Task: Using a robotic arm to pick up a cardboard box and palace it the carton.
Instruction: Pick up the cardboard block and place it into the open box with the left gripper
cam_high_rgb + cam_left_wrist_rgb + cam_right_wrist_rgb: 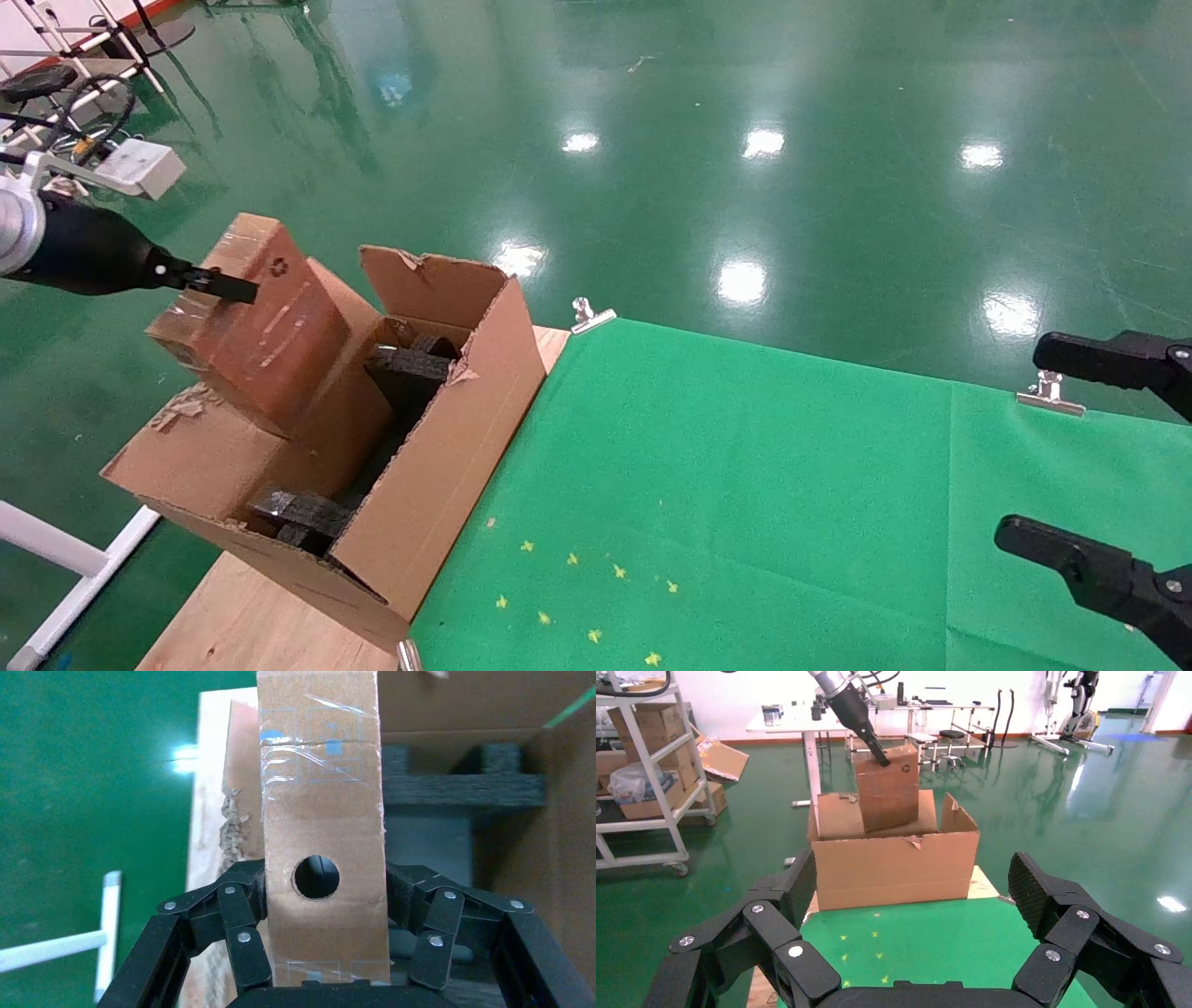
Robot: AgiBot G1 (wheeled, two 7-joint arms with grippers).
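Observation:
The cardboard box [251,326] is a flat brown taped slab with a recycling mark. My left gripper [219,284] is shut on its upper end and holds it tilted over the left side of the carton [447,447]. In the left wrist view the fingers [242,910] clamp both wide faces of the box [320,811], beside its round hole. The carton is open, with torn flaps and black foam inserts [410,363] inside. I cannot tell whether the box's lower edge touches the carton. My right gripper [1020,440] is open and empty at the far right, facing the carton [895,867].
The carton stands at the left end of a wooden table [251,624]. A green cloth [745,485] with yellow star marks [577,596] covers the rest, held by metal clips [591,317]. A white frame [65,559] stands beside the table. Shelves with boxes [645,755] stand farther off.

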